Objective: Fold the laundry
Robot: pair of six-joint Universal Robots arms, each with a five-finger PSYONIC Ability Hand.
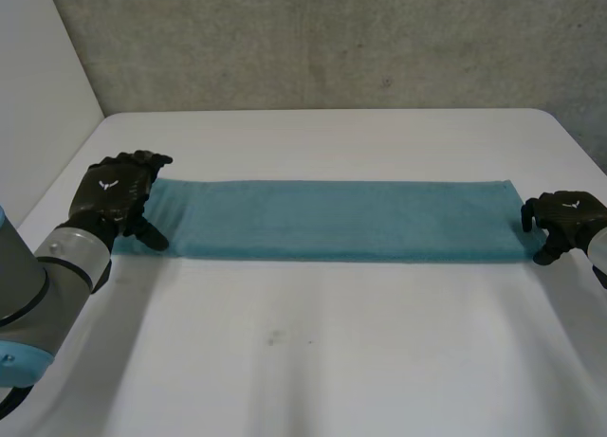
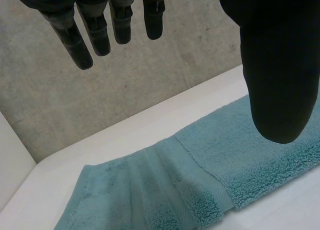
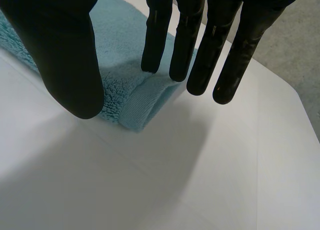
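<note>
The towel point(image 1: 341, 219) is lying lengthwise across the desk point(image 1: 313, 361), with the left hand point(image 1: 114, 195) sitting at its left end and the right hand point(image 1: 567, 219) at its right end (a wall point(image 1: 332, 39) is standing behind).

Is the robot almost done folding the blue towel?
About halfway, I'd guess. Done: the towel lies flat as a long narrow strip, and layers at its ends suggest it has been doubled lengthwise. In hand: the left robot hand is at one short end and the right robot hand at the other, the left open and gripping nothing yet, the right half closed around the towel's end. Left: folding the strip end to end into a short stack.
</note>
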